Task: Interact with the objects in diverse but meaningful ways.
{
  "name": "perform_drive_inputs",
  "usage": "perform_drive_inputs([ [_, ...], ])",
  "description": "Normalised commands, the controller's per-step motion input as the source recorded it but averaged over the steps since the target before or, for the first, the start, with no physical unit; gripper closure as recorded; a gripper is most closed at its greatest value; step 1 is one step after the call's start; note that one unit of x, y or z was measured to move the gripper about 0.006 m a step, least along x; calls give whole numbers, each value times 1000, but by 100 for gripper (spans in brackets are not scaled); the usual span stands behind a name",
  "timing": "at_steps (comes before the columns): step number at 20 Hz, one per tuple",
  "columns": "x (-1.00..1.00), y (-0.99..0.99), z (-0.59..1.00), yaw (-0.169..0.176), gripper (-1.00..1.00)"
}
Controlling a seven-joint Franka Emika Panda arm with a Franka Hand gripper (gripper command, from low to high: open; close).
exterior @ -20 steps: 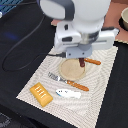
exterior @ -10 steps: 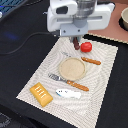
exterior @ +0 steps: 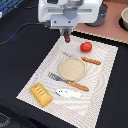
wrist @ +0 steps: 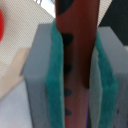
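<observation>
The yellow-orange ridged bread slab [exterior: 41, 93] lies at the lower left of the exterior frame, on the near corner of the pale woven placemat [exterior: 102, 75] that covers the dark bench [exterior: 20, 55]. Just to its right lies the small white-and-blue oblong piece [exterior: 67, 93], flat on the mat and apart from the slab. Directly beyond it, a fork with a silver head and brown handle [exterior: 68, 81] lies diagonally, its handle end pointing toward the lower right. The fork runs close along the near edge of the round tan plate [exterior: 73, 68] at the centre of the mat. An orange-brown utensil handle [exterior: 91, 61] lies just right of the plate, near its upper edge. The red round tomato [exterior: 86, 47] sits farther up the mat, close to that handle but not touching it.

At the upper centre of the frame, the white end effector [exterior: 66, 36] hangs above the far edge of the mat. In the wrist view, its grey fingers with green pads [wrist: 54, 85] are pressed against both sides of the dark brown sausage stick [wrist: 76, 60], pinching it. The stick hangs roughly upright, clear of the mat. A grey pot [exterior: 97, 15] stands behind the arm, at the top of the frame.
</observation>
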Motion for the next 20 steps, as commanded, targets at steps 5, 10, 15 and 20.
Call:
perform_drive_inputs([
  [5,-382,-375,-335,0,100],
  [10,-237,-301,-361,0,100],
  [15,-254,-198,-433,0,100],
  [20,-247,-185,-454,0,100],
])
